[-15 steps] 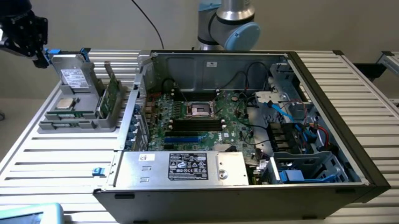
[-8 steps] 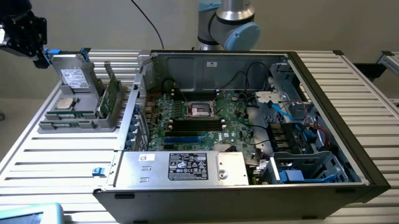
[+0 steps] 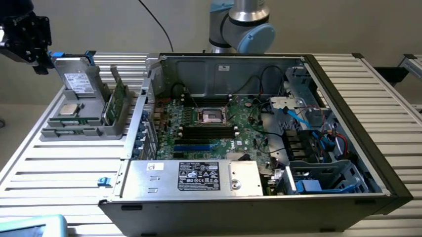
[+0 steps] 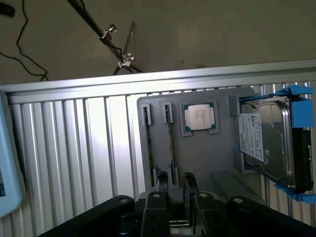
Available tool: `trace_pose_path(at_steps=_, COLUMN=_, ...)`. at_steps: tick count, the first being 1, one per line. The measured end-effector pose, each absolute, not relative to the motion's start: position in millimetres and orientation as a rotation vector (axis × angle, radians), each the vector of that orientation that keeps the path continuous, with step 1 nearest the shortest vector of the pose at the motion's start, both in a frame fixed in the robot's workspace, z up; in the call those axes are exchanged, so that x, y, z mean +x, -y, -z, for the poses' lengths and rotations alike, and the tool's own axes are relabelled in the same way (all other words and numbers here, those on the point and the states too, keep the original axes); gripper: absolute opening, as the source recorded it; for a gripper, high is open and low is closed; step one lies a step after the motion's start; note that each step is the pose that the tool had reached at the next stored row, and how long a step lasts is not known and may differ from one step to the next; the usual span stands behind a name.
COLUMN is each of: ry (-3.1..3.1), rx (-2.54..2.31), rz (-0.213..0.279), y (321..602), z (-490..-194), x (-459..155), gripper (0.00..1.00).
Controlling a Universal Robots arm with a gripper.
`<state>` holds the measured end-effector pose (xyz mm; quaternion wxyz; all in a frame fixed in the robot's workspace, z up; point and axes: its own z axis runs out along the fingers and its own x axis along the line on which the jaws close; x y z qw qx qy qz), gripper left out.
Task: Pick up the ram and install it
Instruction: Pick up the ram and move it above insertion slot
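Observation:
The ram (image 3: 118, 102) is a thin green stick standing on edge in a grey holder (image 3: 72, 132) at the exterior view's left, beside the open computer case (image 3: 343, 98). In the wrist view the ram (image 4: 170, 143) appears edge-on in a narrow slot of the holder (image 4: 212, 153). My black gripper (image 3: 27, 35) hangs high, off the holder's far left corner and well apart from the ram. In the wrist view my gripper (image 4: 175, 180) is open, with nothing between its fingers (image 4: 162, 181). Dark memory slots (image 3: 208, 131) lie on the motherboard below the processor socket.
The holder also carries a square silver processor (image 4: 199, 117) and a grey drive (image 4: 266, 143) in a blue bracket. Inside the case are a power supply (image 3: 197, 177), cables (image 3: 297, 118) and a drive cage (image 3: 323, 180). The ribbed metal table (image 3: 59, 168) surrounds everything.

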<state>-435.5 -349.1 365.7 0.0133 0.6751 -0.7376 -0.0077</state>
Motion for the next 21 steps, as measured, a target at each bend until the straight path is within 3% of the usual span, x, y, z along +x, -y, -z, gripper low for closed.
trace_pose_path(at_steps=1, ry=2.298, rx=2.103, rz=0.024, y=349.1, z=-365.7, x=-435.5, gripper=0.31)
trace_pose_path(at_steps=3, ry=2.298, rx=2.103, rz=0.024, y=349.1, z=-365.7, x=-435.5, gripper=0.42)
trace_pose_path(at_steps=5, ry=2.298, rx=2.103, rz=0.023, y=349.1, z=-364.4, x=-435.6, gripper=0.42)
trace_pose_path(at_steps=6, ry=2.298, rx=2.104, rz=0.023, y=349.1, z=-362.7, x=-435.9, gripper=0.49)
trace_pose_path(at_steps=21, ry=2.257, rx=2.131, rz=-0.005, y=349.1, z=-346.5, x=-443.4, gripper=0.49)
